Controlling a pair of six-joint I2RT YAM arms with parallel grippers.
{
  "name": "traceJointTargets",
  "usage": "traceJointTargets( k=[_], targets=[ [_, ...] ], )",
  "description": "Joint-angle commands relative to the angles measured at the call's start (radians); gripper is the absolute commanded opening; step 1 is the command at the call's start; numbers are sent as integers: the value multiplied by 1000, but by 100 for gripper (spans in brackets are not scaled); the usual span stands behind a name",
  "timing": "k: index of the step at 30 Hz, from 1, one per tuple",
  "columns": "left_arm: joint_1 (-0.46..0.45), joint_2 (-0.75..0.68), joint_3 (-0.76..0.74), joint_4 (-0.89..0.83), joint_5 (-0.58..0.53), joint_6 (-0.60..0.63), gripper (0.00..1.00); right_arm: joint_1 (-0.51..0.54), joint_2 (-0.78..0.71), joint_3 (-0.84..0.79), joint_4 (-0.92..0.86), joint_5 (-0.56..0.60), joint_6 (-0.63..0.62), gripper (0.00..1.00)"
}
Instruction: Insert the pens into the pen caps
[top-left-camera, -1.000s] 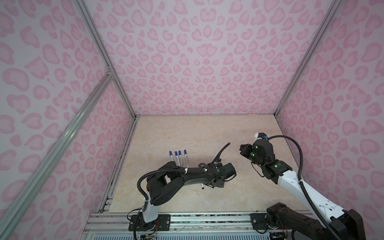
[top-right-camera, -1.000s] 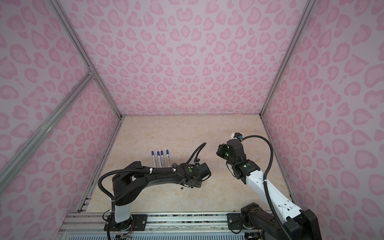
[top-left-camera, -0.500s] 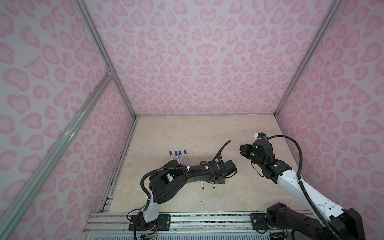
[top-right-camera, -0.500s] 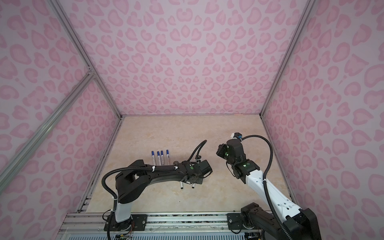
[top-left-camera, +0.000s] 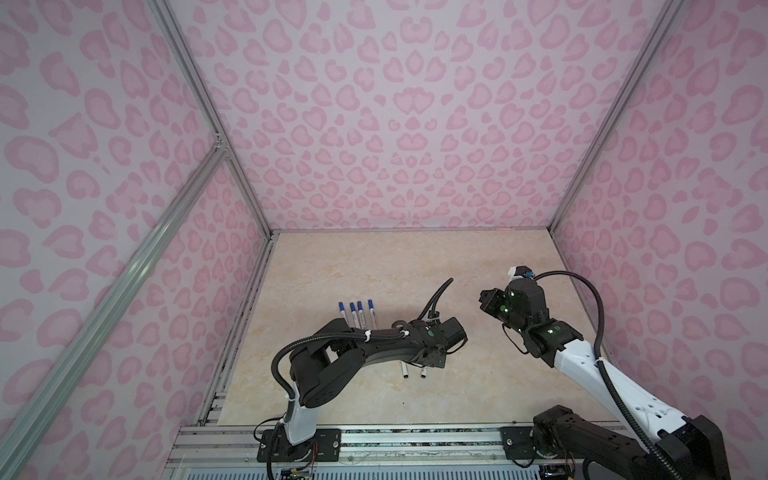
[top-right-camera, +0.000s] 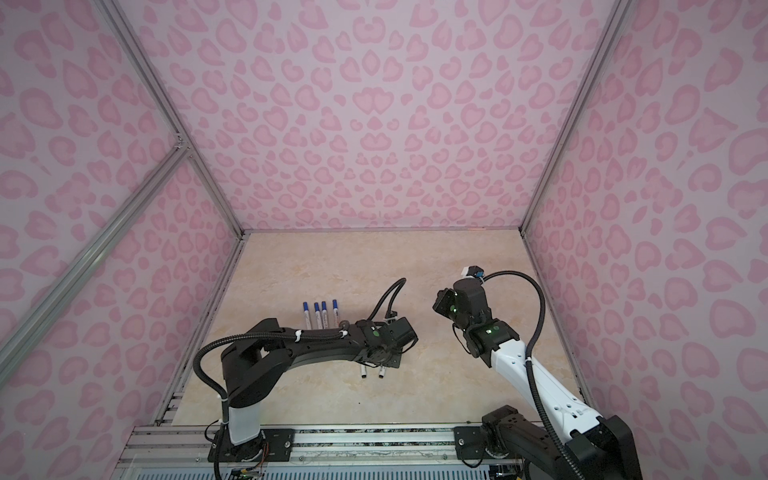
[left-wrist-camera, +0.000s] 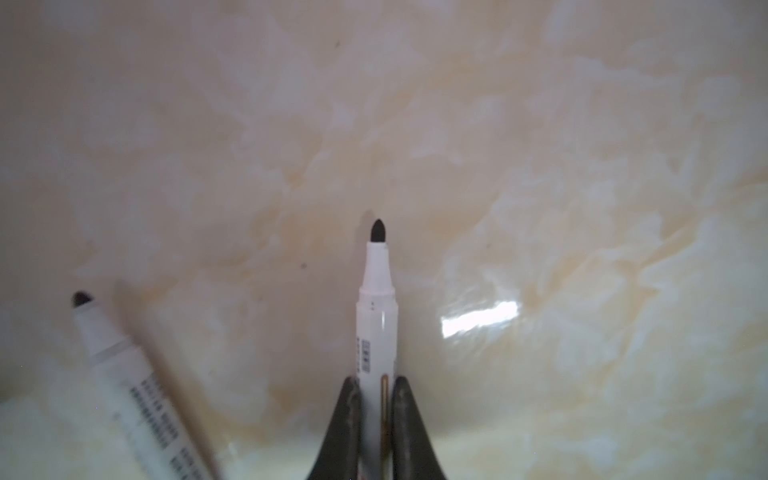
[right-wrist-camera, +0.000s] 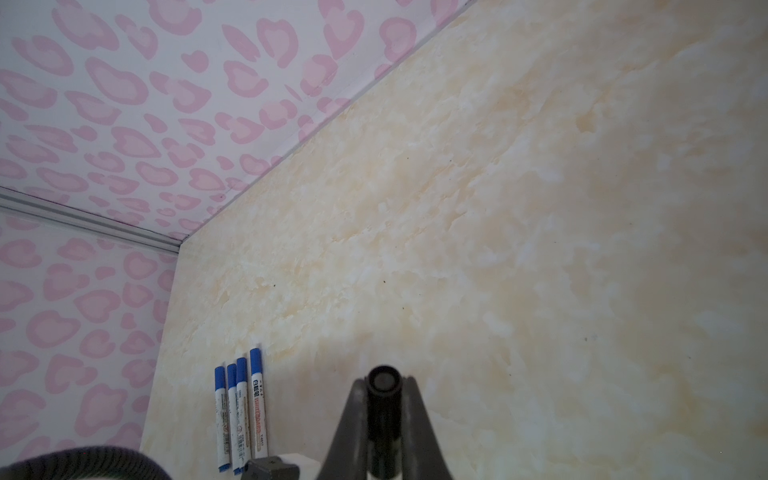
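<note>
Lighting and image quality: diffuse, even, moderately bright.

In both top views the glossy cream marble-pattern desk (top-left-camera: 374, 266) is evenly lit with faint, soft-edged shadows; wide-angle perspective stretches the pink heart-patterned walls (top-left-camera: 62, 166) toward the frame edges. Left wrist view: one white glare patch (left-wrist-camera: 478, 322) on the desk; the black-tipped white marker (left-wrist-camera: 376, 316) gripped in the left tool (left-wrist-camera: 376, 380) is sharp, the loose white marker (left-wrist-camera: 129, 374) nearby is blurred, with a soft shadow alongside. Right wrist view: the black cylindrical cap (right-wrist-camera: 383, 399) clamped in the right tool (right-wrist-camera: 383, 381) is soft; the four blue-capped markers (right-wrist-camera: 239, 407) are legible.
</note>
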Motion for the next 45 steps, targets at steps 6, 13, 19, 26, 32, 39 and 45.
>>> traceJointTargets(
  k=[6, 13, 19, 26, 32, 39, 45],
  targets=[
    [-3, -392, -93, 162, -27, 97, 3, 144, 57, 26, 121, -111, 34, 3],
    [-8, -482, -183, 231, -26, 100, 3, 232, 84, 49, 211, -94, 74, 2],
    [-9, -489, -191, 250, -14, 106, 3, 253, 114, 56, 243, -122, 96, 2],
    [-9, -498, -190, 260, -25, 107, 3, 319, 128, 73, 246, -103, 100, 2],
    [-8, -502, -192, 259, -41, 102, 3, 349, 117, 78, 237, -81, 95, 2],
    [-9, -507, -204, 254, -50, 94, 3, 350, 100, 75, 214, -43, 83, 3],
    [-9, -509, -207, 254, -43, 93, 3, 349, 111, 83, 212, -24, 79, 3]
  ],
)
